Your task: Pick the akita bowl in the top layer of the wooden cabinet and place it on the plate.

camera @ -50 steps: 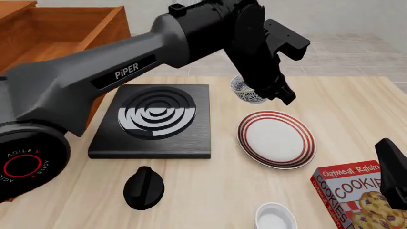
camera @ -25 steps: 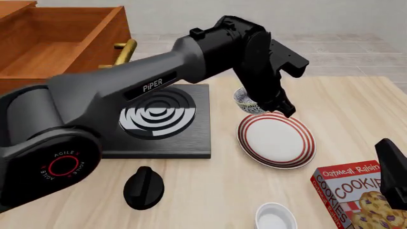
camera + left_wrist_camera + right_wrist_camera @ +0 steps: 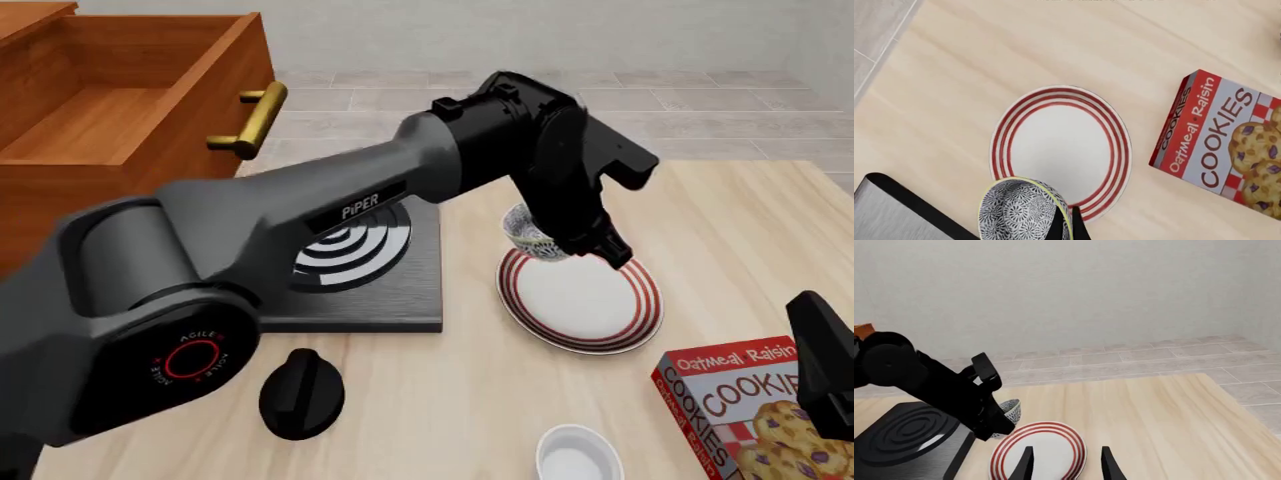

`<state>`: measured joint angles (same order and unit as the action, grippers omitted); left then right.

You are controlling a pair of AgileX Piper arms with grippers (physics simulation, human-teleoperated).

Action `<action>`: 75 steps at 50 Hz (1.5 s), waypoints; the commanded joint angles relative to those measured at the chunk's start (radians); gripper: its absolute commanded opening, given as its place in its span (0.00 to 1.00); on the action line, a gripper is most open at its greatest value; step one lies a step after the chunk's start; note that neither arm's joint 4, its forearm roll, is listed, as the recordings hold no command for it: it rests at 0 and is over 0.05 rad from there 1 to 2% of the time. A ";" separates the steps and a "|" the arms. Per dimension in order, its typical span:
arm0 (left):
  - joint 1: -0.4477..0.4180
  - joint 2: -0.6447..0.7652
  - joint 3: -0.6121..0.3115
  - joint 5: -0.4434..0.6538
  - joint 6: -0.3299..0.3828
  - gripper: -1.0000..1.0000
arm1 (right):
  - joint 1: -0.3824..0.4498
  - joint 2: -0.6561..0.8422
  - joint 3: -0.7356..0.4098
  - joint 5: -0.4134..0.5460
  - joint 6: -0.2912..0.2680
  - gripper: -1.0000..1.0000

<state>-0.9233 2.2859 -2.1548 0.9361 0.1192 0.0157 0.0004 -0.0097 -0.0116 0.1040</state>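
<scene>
Black-and-white akita bowl (image 3: 530,233) is pinched by its rim in the left claw (image 3: 577,247), hanging clear of the counter (image 3: 747,220). Rim grip makes sense: the wall is thin enough for the fingers and the base stays free to land flat.

Plate (image 3: 582,302) sits just below and ahead of the claw; in the left wrist view the bowl (image 3: 1024,210) overlaps only the near rim of the plate (image 3: 1061,147), not its centre. My read: carry is nearly done, wants a bit more travel over the middle before lowering, else the bowl lands on the ringed lip and tips.

Top layer (image 3: 127,95) of the wooden cabinet (image 3: 27,215) is pulled out, well behind the claw, nothing visible in it.

Stove slab (image 3: 350,268) lies just beside the plate; cookie box (image 3: 747,400) is close beside it too.

Right claw (image 3: 1066,465) is parked with fingers apart, holding nothing, facing the plate (image 3: 1039,450) from a distance. Keeps it out of the left arm's path.
</scene>
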 commanded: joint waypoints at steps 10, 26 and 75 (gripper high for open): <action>-0.058 0.012 0.056 -0.082 -0.079 0.00 | -0.001 0.000 0.000 0.000 0.005 1.00; -0.074 0.035 0.075 -0.125 -0.100 0.00 | -0.004 0.000 0.001 -0.001 0.008 1.00; -0.072 0.152 -0.002 -0.148 -0.140 0.00 | -0.009 0.000 0.001 -0.002 0.019 1.00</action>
<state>-0.9900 2.4117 -2.1315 0.7903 -0.0105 0.0071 0.0005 -0.0090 -0.0134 0.1215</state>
